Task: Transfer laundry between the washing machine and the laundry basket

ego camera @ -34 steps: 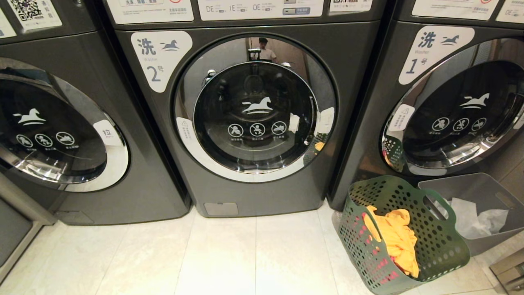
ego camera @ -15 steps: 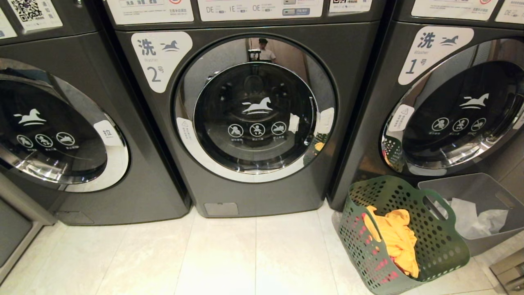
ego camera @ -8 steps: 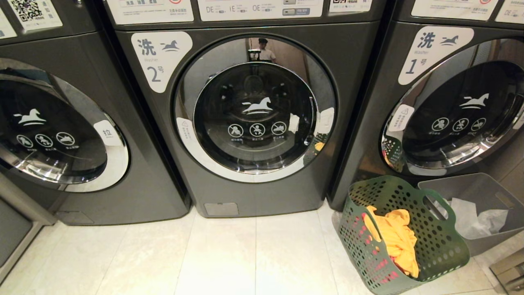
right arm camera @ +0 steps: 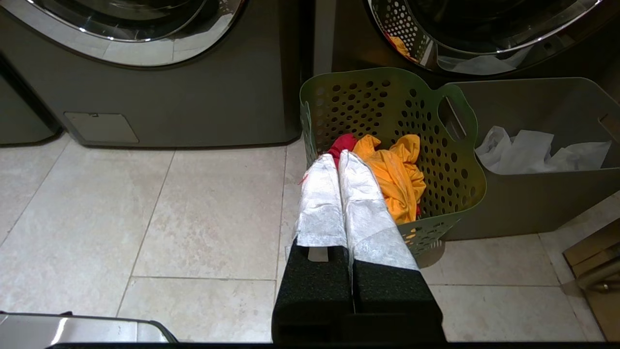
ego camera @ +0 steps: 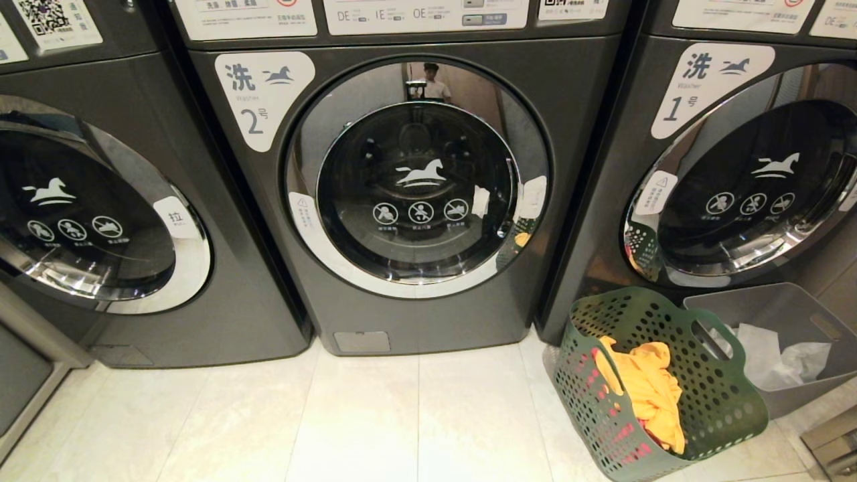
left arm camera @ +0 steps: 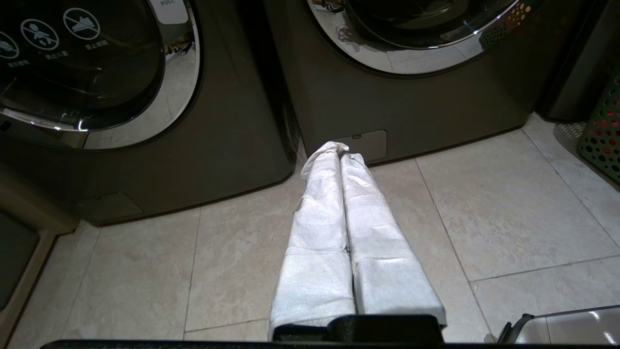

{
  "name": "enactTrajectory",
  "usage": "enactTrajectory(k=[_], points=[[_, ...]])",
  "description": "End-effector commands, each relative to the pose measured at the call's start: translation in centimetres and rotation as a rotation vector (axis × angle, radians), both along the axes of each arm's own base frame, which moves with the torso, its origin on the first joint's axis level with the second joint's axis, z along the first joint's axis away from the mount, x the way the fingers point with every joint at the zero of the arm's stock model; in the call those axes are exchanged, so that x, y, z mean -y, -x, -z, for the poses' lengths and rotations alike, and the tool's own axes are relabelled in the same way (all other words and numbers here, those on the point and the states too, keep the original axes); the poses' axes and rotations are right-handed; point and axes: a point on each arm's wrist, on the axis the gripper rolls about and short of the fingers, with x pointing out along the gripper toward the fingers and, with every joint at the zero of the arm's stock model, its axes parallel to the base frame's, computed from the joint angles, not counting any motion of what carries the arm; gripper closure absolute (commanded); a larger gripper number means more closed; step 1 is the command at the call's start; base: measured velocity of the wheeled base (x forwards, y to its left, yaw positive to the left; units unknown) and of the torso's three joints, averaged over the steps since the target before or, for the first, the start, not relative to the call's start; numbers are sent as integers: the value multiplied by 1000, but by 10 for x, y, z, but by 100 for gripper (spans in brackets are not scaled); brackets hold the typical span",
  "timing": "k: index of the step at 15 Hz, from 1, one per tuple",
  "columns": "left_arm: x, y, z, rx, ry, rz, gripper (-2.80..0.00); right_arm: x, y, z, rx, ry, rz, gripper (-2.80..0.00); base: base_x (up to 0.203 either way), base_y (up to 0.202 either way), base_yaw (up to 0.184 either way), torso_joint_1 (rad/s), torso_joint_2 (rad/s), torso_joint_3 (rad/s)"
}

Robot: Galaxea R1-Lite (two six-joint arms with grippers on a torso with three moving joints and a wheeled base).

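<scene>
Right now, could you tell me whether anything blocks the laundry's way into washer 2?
Yes: the washer's round door is shut. The laundry lies in the green basket on the floor beside it.

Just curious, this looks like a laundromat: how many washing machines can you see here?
3, side by side: one at the left, the washing machine marked 2 in the middle, and one marked 1 at the right. More may stand beyond the picture's edges.

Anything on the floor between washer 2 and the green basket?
No. Head view shows bare tile between the washing machine and the laundry basket.
</scene>
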Motion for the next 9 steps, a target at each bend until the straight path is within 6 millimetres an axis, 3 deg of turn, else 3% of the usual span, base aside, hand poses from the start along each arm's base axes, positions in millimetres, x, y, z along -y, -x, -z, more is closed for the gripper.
enactTrajectory(k=[1, 9], points=[[0, 1, 1, 9, 6, 0, 0, 0, 0, 0, -1, 0, -1, 0, 0, 0, 0, 0, 0, 0], [-1, -1, 6, -10, 210, -54, 0, 0, 0, 0, -2, -14, 13, 0, 0, 0, 0, 0, 0, 0]])
